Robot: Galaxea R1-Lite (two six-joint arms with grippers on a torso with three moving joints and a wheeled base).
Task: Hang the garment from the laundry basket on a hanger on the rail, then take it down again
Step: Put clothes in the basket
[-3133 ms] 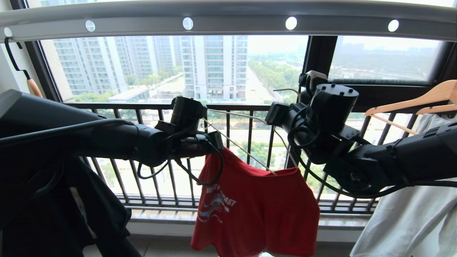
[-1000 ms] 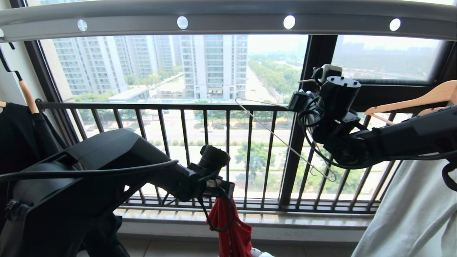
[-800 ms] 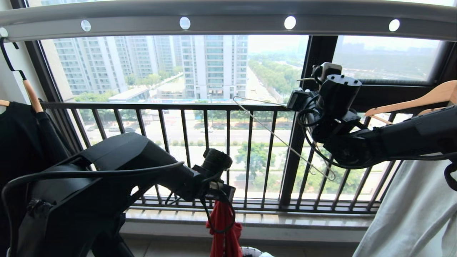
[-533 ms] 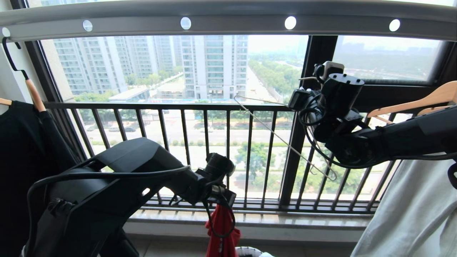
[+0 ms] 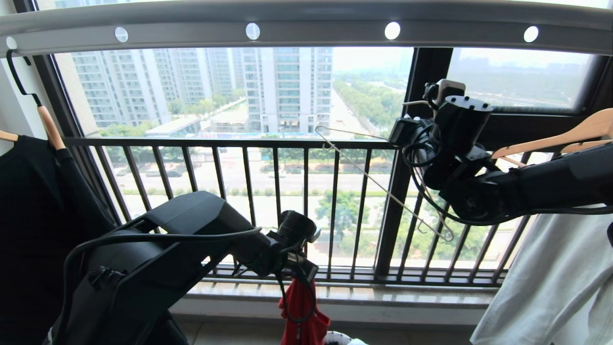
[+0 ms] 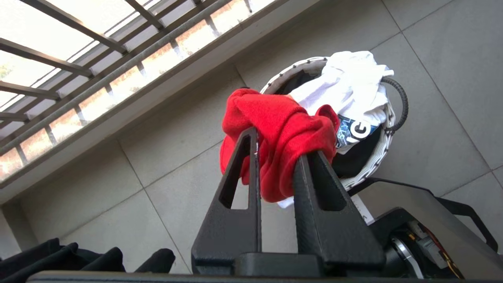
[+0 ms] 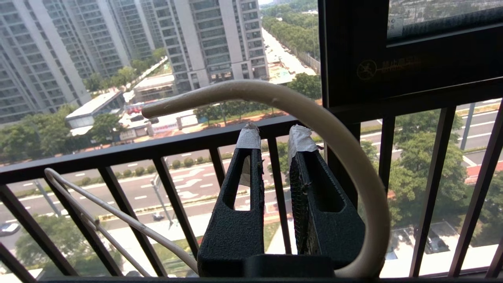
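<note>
The red garment (image 6: 275,129) hangs bunched just above the laundry basket (image 6: 387,129), a round basket with a white woven rim standing on the floor. My left gripper (image 6: 279,145) is low by the window sill, starting to open on a fold of the garment. In the head view the garment (image 5: 301,311) dangles below that gripper (image 5: 299,275). My right gripper (image 7: 273,137) is up by the window frame. It holds the bare white wire hanger (image 7: 314,114), whose hook curves round one finger. The hanger (image 5: 378,184) slants down to the right, below the grey rail (image 5: 306,28).
A white T-shirt (image 6: 346,82) lies in the basket. A black T-shirt (image 5: 28,215) hangs at the left. A wooden hanger (image 5: 550,139) with a pale garment (image 5: 550,287) hangs at the right. The dark window railing (image 5: 239,143) runs behind. My own base (image 6: 412,212) is beside the basket.
The garment has come off the hanger. My left arm has sunk with it from hanger height to just above the basket, and is still creeping down. The right arm holds the bare hanger almost still.
</note>
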